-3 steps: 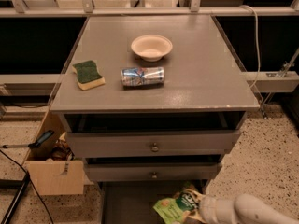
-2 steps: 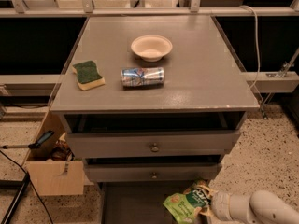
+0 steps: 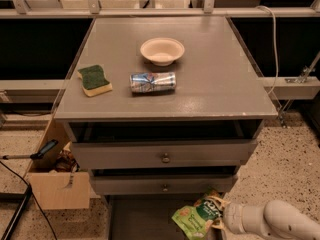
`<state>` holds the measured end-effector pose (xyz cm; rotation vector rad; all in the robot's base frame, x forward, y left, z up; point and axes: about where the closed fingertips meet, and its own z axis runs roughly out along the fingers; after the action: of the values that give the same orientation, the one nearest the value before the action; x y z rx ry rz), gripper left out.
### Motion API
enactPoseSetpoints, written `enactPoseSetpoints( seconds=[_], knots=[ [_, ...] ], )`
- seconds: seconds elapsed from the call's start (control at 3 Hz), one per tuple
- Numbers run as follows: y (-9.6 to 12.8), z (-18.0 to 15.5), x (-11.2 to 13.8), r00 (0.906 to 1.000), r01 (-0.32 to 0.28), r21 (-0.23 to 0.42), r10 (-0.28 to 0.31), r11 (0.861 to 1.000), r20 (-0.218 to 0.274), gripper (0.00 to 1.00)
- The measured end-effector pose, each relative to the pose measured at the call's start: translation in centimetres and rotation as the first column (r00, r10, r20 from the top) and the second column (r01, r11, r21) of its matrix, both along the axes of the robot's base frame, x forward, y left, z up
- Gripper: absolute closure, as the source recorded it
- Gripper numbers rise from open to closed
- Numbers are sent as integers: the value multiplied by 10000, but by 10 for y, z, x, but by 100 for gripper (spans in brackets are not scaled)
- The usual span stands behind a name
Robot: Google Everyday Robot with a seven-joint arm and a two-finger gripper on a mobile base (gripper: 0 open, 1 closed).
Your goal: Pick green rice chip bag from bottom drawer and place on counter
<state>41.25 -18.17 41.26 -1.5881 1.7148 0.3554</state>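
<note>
- Far left, on the floor: open cardboard box (image 3: 55,186) against the cabinet side. Not part of the task.
- Worktop (image 3: 215,84), left part: green-and-yellow sponge (image 3: 95,80). It is a distractor and I ignore it.
- Worktop middle: crushed can (image 3: 153,82) lying on its side, with the pale bowl (image 3: 162,50) just behind it. The right half of the worktop is bare grey.
- Below the worktop: two knobbed drawers (image 3: 165,158) stacked. Under them the bottom drawer (image 3: 135,219) is pulled out as a dark tray.
- Green rice chip bag (image 3: 196,218): over the right part of the bottom drawer, at the bottom edge of the view. Its long axis runs roughly left to right, tilted, with the lower end to the left and the upper end to the right.
- End effector (image 3: 220,217): low right, just right of the bag, with the bag's crumpled right end meeting its tip. The tip is closed on the bag and has hold of it.
- Key relation: the bag lies directly left of the end effector, end-on to it along the long axis. There is only one arm (image 3: 272,223), white, coming in from the lower right.
- My read: the place step is next. The bag has to rise past both knobbed drawer fronts, then go over onto the bare right side of the worktop.
- Risk: the bag hangs out to the left and could snag a drawer front on the way up.
</note>
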Motion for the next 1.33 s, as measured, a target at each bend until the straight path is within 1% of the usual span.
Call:
enactPoseSetpoints(
  seconds=[0.33, 0.67, 1.0, 1.33],
  knots=[
    [15, 69, 12, 9938, -785, -486, 820, 9957, 746, 100],
    [18, 126, 24, 9824, -1212, -969, 1333, 9879, 1309, 100],
    [2, 198, 31, 9668, -1536, -980, 1700, 9833, 1909, 100],
    [-26, 238, 9, 9603, -1652, -756, 1778, 9834, 2151, 100]
  ],
)
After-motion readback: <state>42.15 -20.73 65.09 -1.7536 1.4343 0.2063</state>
